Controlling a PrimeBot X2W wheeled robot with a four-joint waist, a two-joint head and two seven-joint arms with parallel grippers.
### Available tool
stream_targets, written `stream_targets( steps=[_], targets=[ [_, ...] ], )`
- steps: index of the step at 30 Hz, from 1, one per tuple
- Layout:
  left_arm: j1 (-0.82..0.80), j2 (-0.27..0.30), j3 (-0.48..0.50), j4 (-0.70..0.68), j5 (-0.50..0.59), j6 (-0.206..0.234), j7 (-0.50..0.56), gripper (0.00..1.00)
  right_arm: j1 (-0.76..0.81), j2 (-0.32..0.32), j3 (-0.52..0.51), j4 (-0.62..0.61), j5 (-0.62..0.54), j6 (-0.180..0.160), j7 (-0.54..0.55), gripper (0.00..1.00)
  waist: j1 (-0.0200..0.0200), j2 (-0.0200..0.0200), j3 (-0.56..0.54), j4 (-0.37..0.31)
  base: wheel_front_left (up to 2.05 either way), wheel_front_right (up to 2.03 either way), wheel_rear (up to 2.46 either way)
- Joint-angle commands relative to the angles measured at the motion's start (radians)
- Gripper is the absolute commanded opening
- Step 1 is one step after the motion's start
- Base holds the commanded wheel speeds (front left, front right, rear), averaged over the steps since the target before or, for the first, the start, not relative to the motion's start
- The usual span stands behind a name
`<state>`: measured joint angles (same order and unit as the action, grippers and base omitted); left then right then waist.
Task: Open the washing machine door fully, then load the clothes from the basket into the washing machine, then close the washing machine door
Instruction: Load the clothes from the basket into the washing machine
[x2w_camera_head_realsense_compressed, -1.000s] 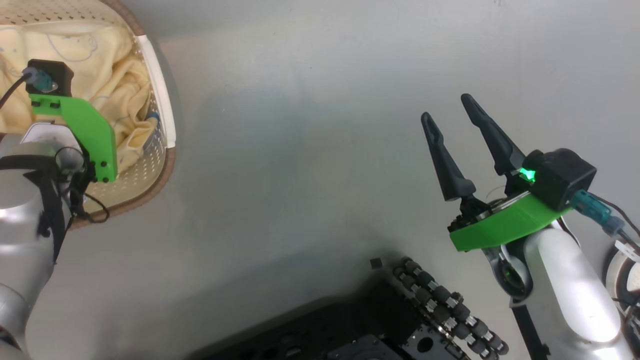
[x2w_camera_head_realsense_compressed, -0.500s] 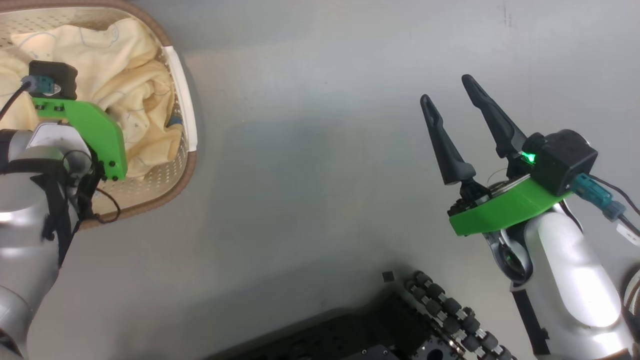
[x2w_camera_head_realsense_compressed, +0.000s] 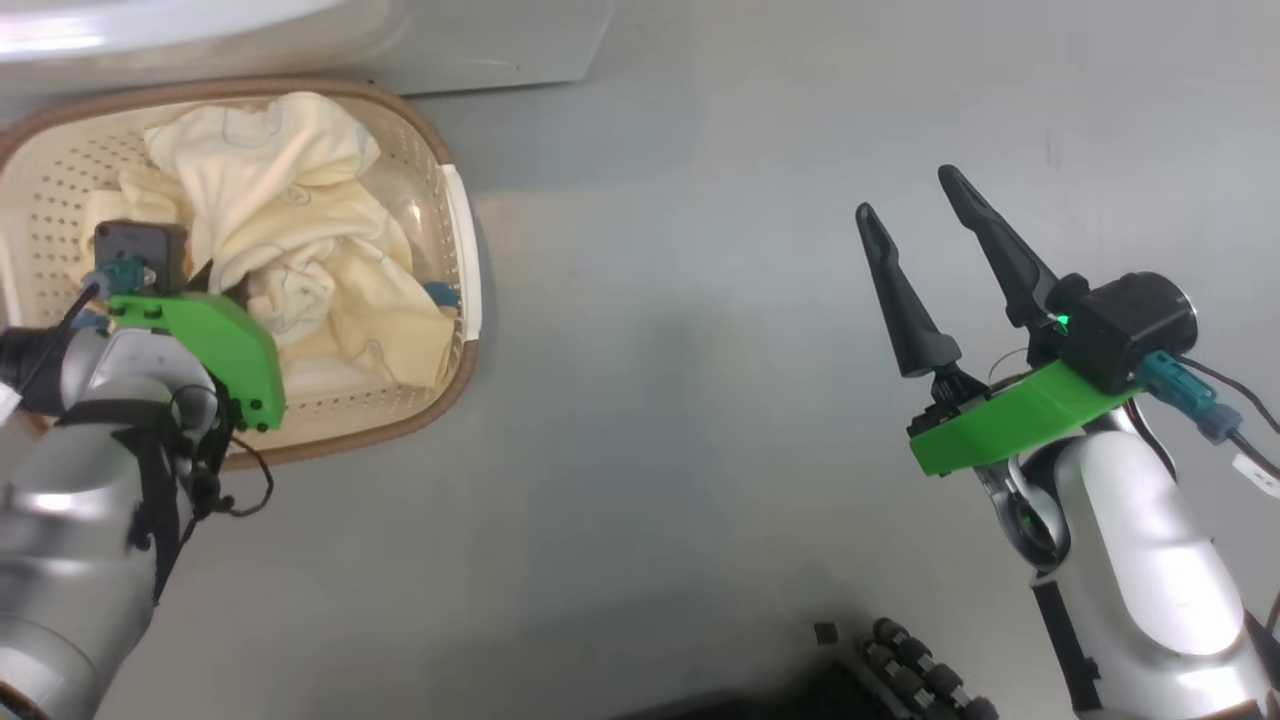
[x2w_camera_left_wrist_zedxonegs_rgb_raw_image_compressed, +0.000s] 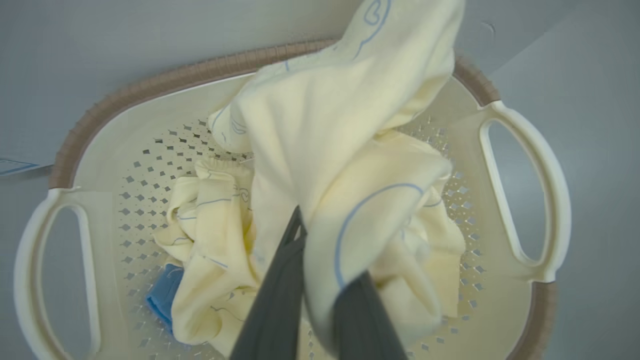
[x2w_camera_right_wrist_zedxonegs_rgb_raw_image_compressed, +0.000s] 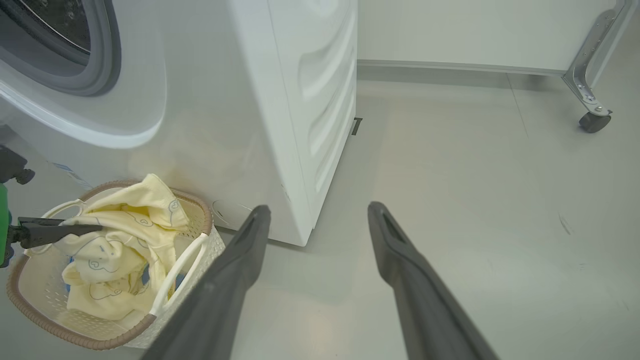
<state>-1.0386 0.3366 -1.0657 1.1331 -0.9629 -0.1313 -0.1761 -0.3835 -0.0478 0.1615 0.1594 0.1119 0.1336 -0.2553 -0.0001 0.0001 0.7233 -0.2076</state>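
My left gripper (x2w_camera_left_wrist_zedxonegs_rgb_raw_image_compressed: 327, 245) was clamped on a fold of the pale cream-yellow line-printed fabric clothes (x2w_camera_left_wrist_zedxonegs_rgb_raw_image_compressed: 320, 125), the rest heaped in the cream perforated plastic basket (x2w_camera_left_wrist_zedxonegs_rgb_raw_image_compressed: 150, 90) with brown rim, just beside the big white washing machine (x2w_camera_right_wrist_zedxonegs_rgb_raw_image_compressed: 300, 75). My right gripper (x2w_camera_head_realsense_compressed: 905, 192) hung over grey floor (x2w_camera_head_realsense_compressed: 650, 400), fingers (x2w_camera_head_realsense_compressed: 895, 290) apart, empty

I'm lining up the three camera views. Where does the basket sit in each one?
Head view: basket upper left.
Left wrist view: basket spans nearly the whole frame.
Right wrist view: basket lower left, beside the washing machine.
Shared landmark: the clothes inside it.
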Motion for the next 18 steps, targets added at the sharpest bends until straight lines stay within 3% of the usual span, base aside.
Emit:
stream_targets(
  steps=[1, 10, 18],
  targets=[
    [0.02, 0.025, 0.027, 0.003, -0.015, 0.001, -0.029, 0.0, 0.036, -0.002, 0.011, -0.016, -0.006, -0.003, -0.006, 1.0, 0.0001, -0.0001, -0.06, 0.034, 0.0, 0.0, 0.0],
    [0.074, 0.023, 0.067, -0.02, -0.021, 0.001, -0.083, 0.0, 0.056, -0.002, 0.009, 0.019, -0.018, -0.003, -0.006, 1.0, 0.0001, -0.0001, -0.191, 0.077, 0.0, 0.0, 0.0],
    [0.181, 0.066, 0.252, -0.242, 0.073, 0.085, -0.085, 0.0, 0.087, -0.002, -0.001, 0.048, -0.033, -0.003, -0.006, 1.0, 0.0001, -0.0001, -0.29, 0.117, 0.0, 0.0, 0.0]
  ],
)
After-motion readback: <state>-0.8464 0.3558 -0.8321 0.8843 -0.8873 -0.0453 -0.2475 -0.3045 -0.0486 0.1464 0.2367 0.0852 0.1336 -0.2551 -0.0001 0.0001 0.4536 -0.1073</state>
